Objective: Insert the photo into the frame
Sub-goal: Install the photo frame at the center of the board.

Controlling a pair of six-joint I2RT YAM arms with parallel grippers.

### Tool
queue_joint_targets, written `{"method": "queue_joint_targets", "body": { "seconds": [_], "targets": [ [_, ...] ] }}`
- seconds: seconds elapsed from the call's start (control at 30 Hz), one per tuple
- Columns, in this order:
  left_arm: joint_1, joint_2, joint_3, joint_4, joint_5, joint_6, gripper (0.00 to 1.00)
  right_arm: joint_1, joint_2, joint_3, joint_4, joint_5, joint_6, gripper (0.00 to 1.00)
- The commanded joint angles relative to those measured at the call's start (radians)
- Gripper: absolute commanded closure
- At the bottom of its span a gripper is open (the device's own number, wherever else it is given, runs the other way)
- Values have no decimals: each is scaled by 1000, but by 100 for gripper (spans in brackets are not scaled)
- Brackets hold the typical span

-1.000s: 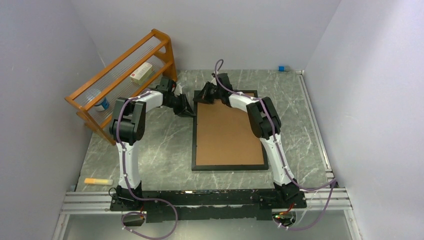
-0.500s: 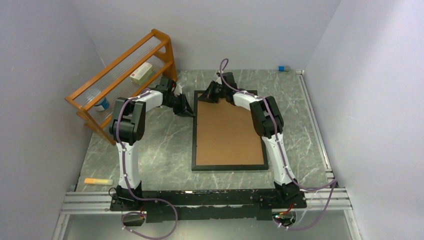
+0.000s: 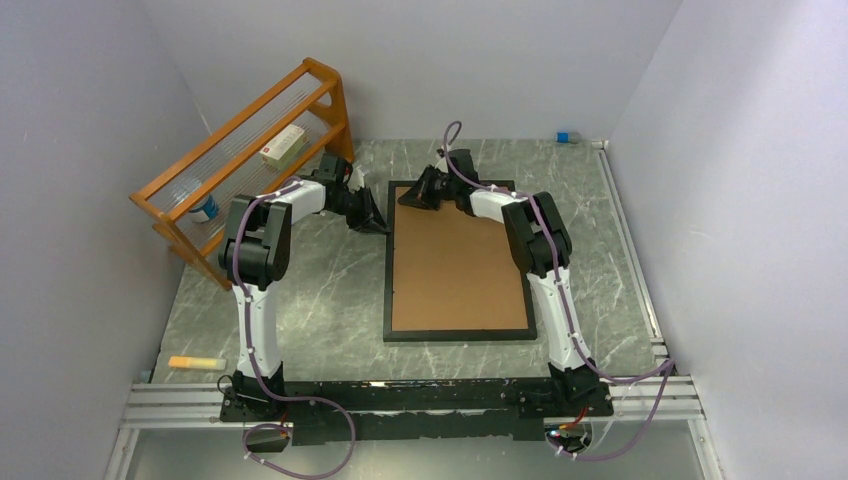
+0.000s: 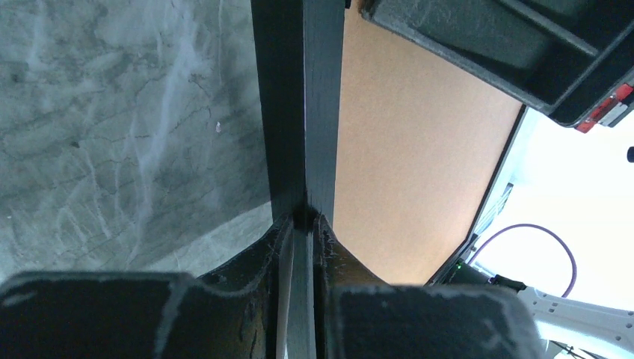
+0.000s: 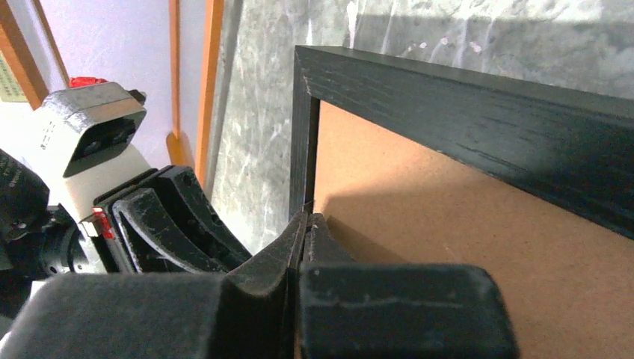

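Note:
The frame [image 3: 458, 336] lies face down on the table, its brown backing board [image 3: 455, 265] facing up. The photo is hidden. My left gripper [image 3: 378, 226] is at the frame's left edge near the far-left corner. In the left wrist view it [image 4: 306, 221] is shut on the black frame bar [image 4: 299, 112]. My right gripper [image 3: 405, 198] is over the far-left corner. In the right wrist view its fingers [image 5: 306, 217] are shut together, with the tips on the backing board [image 5: 448, 224] beside the frame's left bar [image 5: 304, 134].
An orange wooden rack [image 3: 250, 130] stands at the far left with a white box [image 3: 282, 146] and a blue-and-white container [image 3: 203, 207] on it. A yellow marker [image 3: 195, 362] lies near left. A small blue object [image 3: 563, 137] sits by the back wall.
My right wrist has shifted slightly to the right and away along the frame's far edge. The left arm and the frame have not moved.

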Motion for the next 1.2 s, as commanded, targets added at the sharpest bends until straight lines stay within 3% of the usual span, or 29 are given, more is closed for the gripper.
{"method": "queue_joint_targets", "body": {
  "seconds": [0.0,0.2,0.5,0.87,1.17],
  "targets": [
    [-7,89,-43,-112,-183,79,83,-1,-76,-7,151,-30,47,100],
    [-5,91,-43,-116,-184,81,83,3,-30,41,210,-80,93,100],
    [-5,89,-43,-120,-190,83,83,26,48,144,10,-30,27,100],
    [-4,95,-42,-122,-190,81,83,29,66,138,-88,-22,4,100],
    [-2,88,-42,-126,-193,81,84,15,62,135,-240,106,-50,100]
  ]
}}
